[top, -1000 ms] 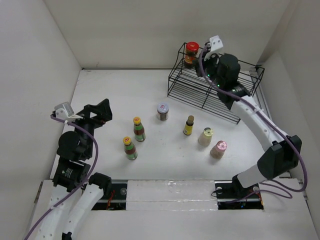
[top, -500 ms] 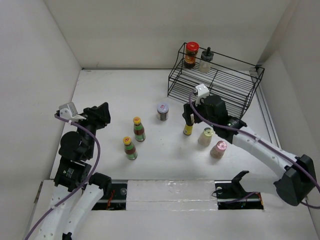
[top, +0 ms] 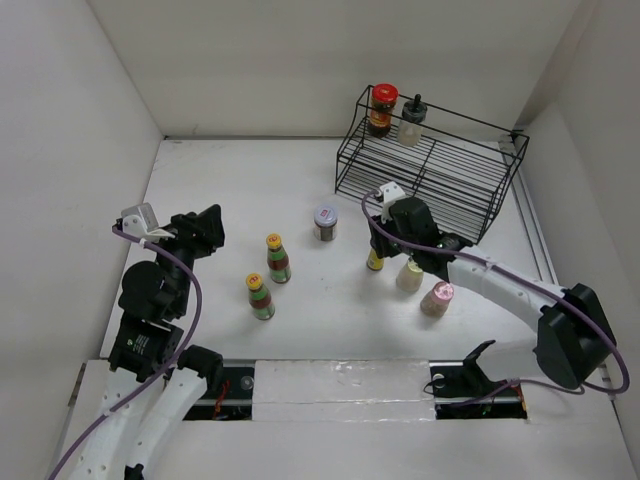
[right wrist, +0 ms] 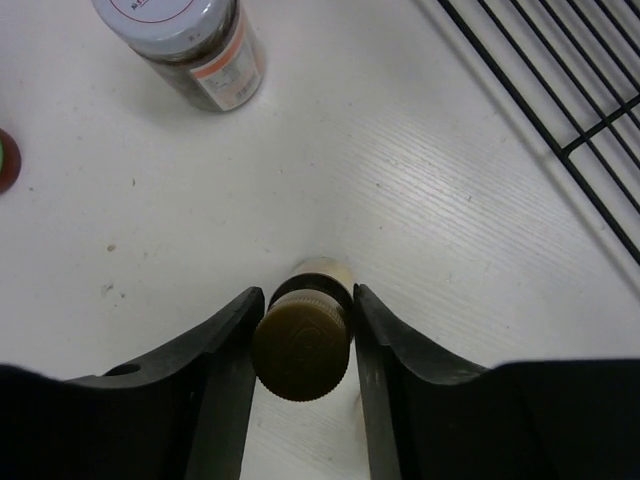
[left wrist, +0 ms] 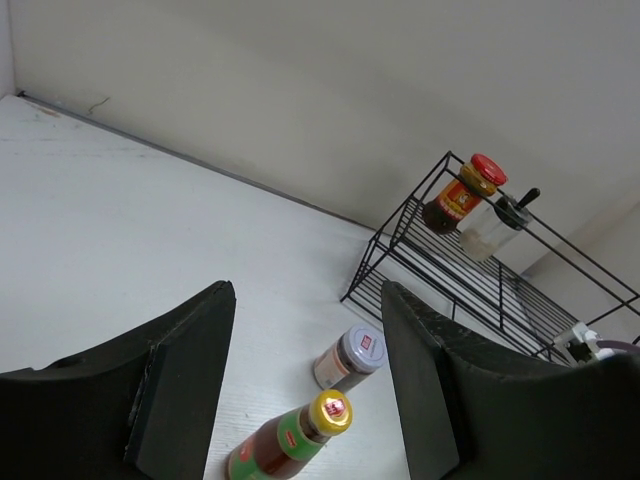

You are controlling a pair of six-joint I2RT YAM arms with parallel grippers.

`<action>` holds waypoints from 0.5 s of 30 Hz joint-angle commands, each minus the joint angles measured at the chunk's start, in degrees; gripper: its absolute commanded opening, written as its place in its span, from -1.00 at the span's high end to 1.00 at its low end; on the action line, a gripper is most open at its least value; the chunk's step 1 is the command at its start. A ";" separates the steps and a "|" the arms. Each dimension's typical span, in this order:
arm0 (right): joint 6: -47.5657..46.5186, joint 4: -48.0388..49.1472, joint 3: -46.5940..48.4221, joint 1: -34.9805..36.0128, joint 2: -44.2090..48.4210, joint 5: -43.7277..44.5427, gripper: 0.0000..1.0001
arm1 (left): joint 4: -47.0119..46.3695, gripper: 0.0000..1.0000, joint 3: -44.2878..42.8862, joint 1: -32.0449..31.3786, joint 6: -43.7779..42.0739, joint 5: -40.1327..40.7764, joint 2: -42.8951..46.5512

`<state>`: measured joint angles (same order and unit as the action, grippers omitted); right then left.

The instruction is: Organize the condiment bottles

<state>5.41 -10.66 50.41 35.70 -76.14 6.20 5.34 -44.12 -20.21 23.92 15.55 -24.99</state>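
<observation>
- The right hand [top: 386,230] reaches over the middle of the surface [top: 240,190] and is clenched on the yellow bottle [right wrist: 301,344]. In the right wrist view its two fingers press against either side of the bottle's dark cap.
- The yellow bottle stands upright on the surface, just in front of the black wire rack [top: 452,170].
- The left hand [top: 197,232] hangs above the left side of the surface, well apart from every bottle. Its fingers are partly open and hold nothing.
- On the rack's upper shelf, at its left end, the red-lidded jar [top: 382,108] and the clear bottle [top: 410,122] with a black cap stand side by side and look close to touching.
- The purple-lidded jar [top: 326,222] stands on the surface to the left of the right hand and a little farther back.
- The cream bottle [top: 409,274] stands just beside the yellow bottle, on its near right. The right arm crosses above it.
- The pink-capped bottle [top: 437,298] stands near the cream bottle, a little closer to the arm bases.
- The rear red-green bottle [top: 277,258] and the front red-green bottle [top: 260,297], both with yellow caps, stand upright near each other left of centre, between the two hands.
- In the left wrist view, one red-green bottle and the purple-lidded jar show below the gap between the left hand's fingers, with the rack behind them.
</observation>
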 commanded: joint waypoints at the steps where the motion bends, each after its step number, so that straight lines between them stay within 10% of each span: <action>1: 0.22 3.71 0.83 -0.20 0.20 -1.71 0.10 | -3.15 -0.12 -0.09 -0.27 -0.28 -0.52 -0.32; 6: 0.74 4.33 2.66 0.51 0.81 0.57 0.57 | -3.15 -0.14 -0.09 -0.27 -0.28 -1.05 -0.32; 15: -6.81 8.63 22.95 -3.17 4.17 2.95 0.65 | -3.67 -0.14 -0.09 -0.27 -0.28 -1.57 0.29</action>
<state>2.11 -12.27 63.00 35.24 -75.02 7.70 5.10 -44.12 -20.21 23.92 15.00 -24.99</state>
